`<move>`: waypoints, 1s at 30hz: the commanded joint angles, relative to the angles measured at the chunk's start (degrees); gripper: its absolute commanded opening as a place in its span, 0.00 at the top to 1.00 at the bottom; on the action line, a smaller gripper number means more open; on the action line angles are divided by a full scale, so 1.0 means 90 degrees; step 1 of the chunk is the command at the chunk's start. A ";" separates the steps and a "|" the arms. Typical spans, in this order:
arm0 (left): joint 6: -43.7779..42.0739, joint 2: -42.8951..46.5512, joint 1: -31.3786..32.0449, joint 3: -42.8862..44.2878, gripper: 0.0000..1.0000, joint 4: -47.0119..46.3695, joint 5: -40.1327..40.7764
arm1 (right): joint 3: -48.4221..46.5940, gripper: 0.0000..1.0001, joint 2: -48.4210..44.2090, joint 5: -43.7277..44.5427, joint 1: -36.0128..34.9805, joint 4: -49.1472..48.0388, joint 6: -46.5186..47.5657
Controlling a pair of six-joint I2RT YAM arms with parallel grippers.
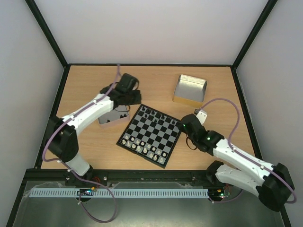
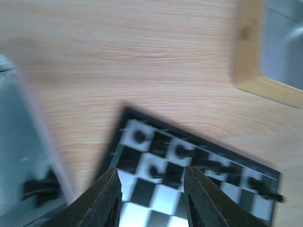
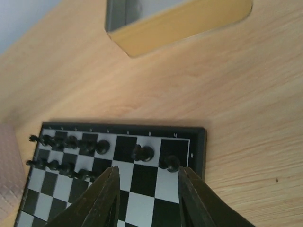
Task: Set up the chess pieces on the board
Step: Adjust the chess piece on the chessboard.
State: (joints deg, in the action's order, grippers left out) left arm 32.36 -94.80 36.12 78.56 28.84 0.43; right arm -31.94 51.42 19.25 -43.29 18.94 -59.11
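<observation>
Hovering at neighbouring corners of the board [image 1: 152,134], the left gripper [image 2: 151,174] and right gripper [image 3: 147,171] both stand partly open with nothing between their jaws. The chess pieces [image 3: 142,152] crowd the board's two far and two near rows. They look tiny, light, hard and easily toppled, so each likely wants a gentle pinch across its slim upper body, clear of its neighbours
</observation>
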 commanded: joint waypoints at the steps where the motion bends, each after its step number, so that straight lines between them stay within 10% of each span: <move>1: 0.0092 0.0672 -0.0714 -0.0917 0.61 -0.0142 -0.0100 | 0.0032 0.70 0.0534 -0.1174 0.0346 -0.0393 0.0252; 30: -0.0224 0.1081 -0.2733 -0.2469 0.59 -0.0547 -0.1081 | -0.1411 0.82 0.3629 -0.1116 0.0630 0.0279 0.1468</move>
State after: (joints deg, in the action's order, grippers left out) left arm 31.24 -85.58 11.92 56.93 24.43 -8.25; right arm -43.42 83.09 6.63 -37.87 18.11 -46.52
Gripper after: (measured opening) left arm 0.409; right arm 0.180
